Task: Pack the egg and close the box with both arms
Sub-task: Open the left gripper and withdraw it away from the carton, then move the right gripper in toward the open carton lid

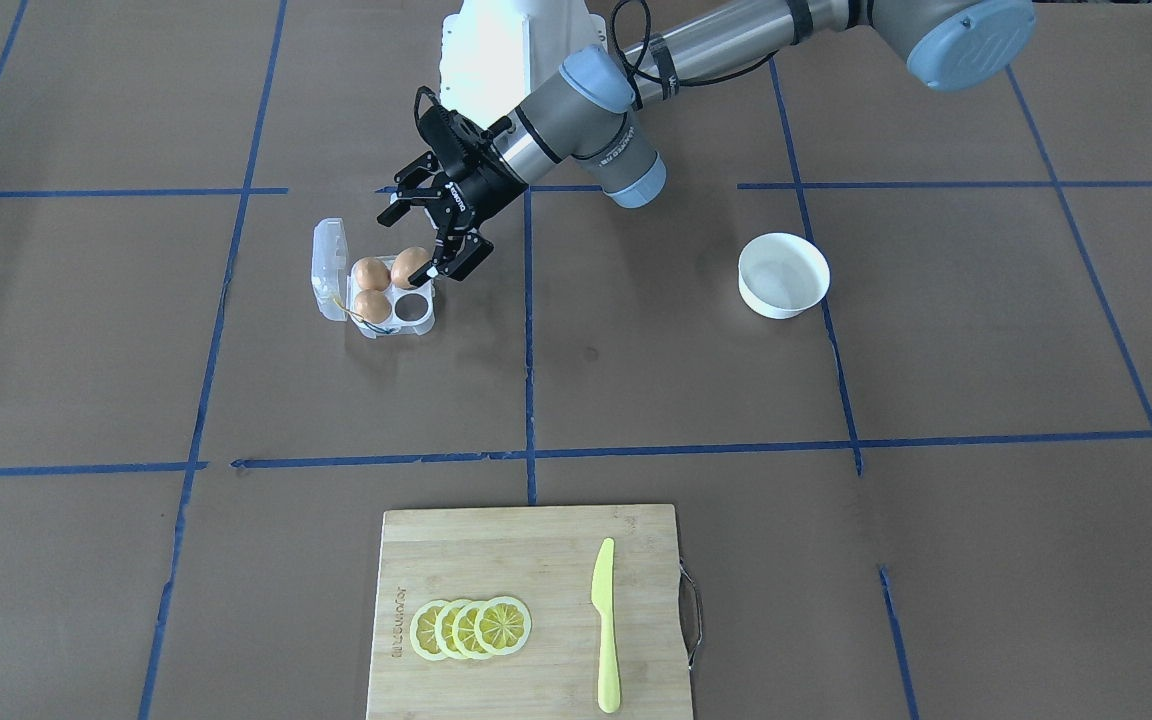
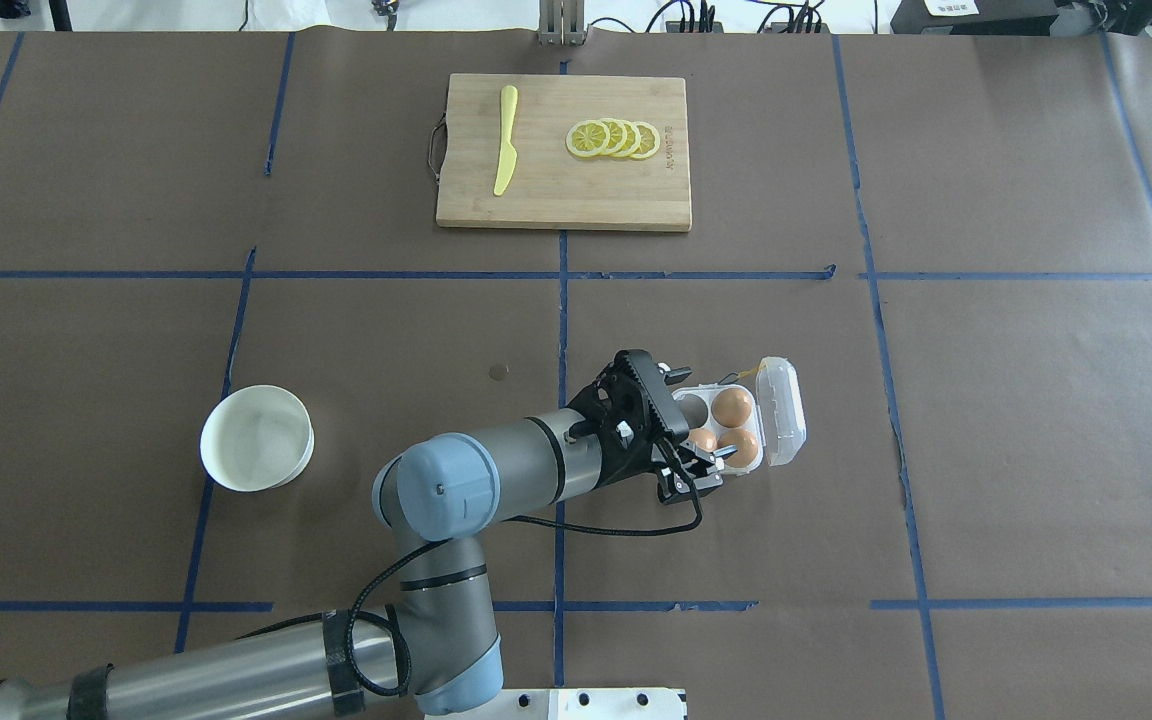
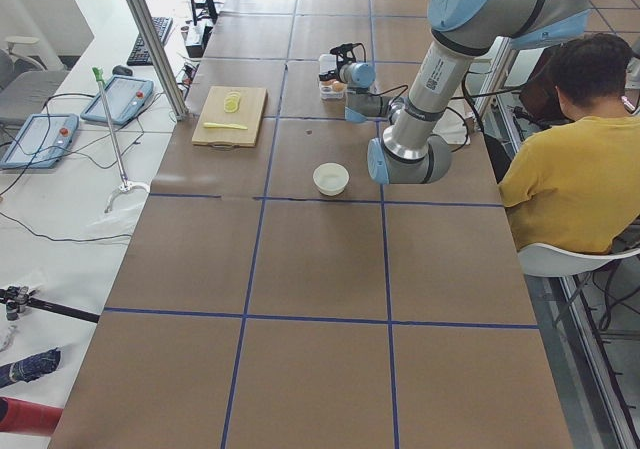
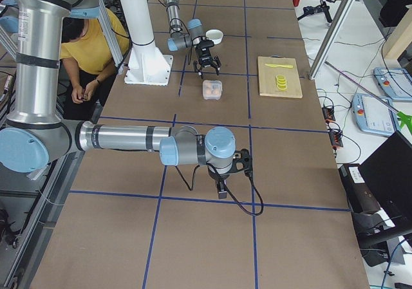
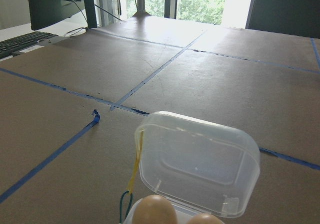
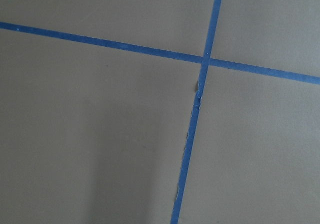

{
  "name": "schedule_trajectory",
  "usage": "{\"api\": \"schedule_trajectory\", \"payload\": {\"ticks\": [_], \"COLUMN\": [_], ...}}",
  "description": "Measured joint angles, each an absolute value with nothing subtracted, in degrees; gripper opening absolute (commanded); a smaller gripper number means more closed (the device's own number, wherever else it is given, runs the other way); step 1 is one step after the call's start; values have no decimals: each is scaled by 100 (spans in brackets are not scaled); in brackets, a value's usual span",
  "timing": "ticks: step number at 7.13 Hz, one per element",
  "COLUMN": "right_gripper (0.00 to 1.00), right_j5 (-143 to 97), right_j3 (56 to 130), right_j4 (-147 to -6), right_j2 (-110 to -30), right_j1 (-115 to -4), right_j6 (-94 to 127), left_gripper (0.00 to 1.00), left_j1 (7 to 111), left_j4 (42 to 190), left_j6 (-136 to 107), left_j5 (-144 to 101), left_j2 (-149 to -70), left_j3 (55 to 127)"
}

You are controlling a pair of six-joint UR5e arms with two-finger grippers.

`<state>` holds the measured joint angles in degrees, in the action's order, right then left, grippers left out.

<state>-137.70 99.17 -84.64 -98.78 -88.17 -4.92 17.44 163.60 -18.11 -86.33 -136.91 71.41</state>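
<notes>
The clear box [image 1: 421,322] stands with its lid [image 1: 329,268] hinged open, a yellow string at its side. Three orange-brown eggs sit in its cups; one cup [image 1: 413,303] is empty. My left gripper [image 1: 431,240] hangs over the box's near side with its fingers spread wide around one egg [image 1: 409,268], which rests in its cup. From overhead, the left gripper [image 2: 688,432] partly hides that egg [image 2: 704,438]. The left wrist view shows the lid [image 5: 197,161] and two egg tops. My right gripper [image 4: 235,167] shows only in the right side view, far from the box; I cannot tell whether it is open or closed.
A white bowl [image 1: 783,275] stands on the robot's left side of the table. A wooden cutting board [image 1: 526,560] with lemon slices [image 1: 471,628] and a yellow knife [image 1: 605,625] lies at the far edge. A person in yellow [image 3: 565,169] sits beside the table.
</notes>
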Motion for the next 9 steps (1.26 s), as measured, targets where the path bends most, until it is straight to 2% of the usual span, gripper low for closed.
{"api": "schedule_trajectory", "payload": {"ticks": [1,3,6,9], "right_gripper": [100,100,100,100], "right_j5": [-13767,-13720,-13244,-13193], "right_j3": [9930,9961,9974,9983], "right_j4": [-8462,-8456,-8455,-8459], "right_j2": [-9877,-9866,-9853,-9846], "right_j1": [-8816,-8818,-8816,-8815], "right_j6": [-490,-490,-492,-476], "left_gripper": [100,100,100,100], "left_j1": [2009,2667,4288,6259], "left_j4": [15877,13892,10730,9485], "left_j6": [-1874,-1922,-1461,-87], "left_j5": [-9092,-10085,-11020,-11458], "left_j2": [-13671,-13504,-12413,-11339], "left_j3": [7412,8409,10290,10610]}}
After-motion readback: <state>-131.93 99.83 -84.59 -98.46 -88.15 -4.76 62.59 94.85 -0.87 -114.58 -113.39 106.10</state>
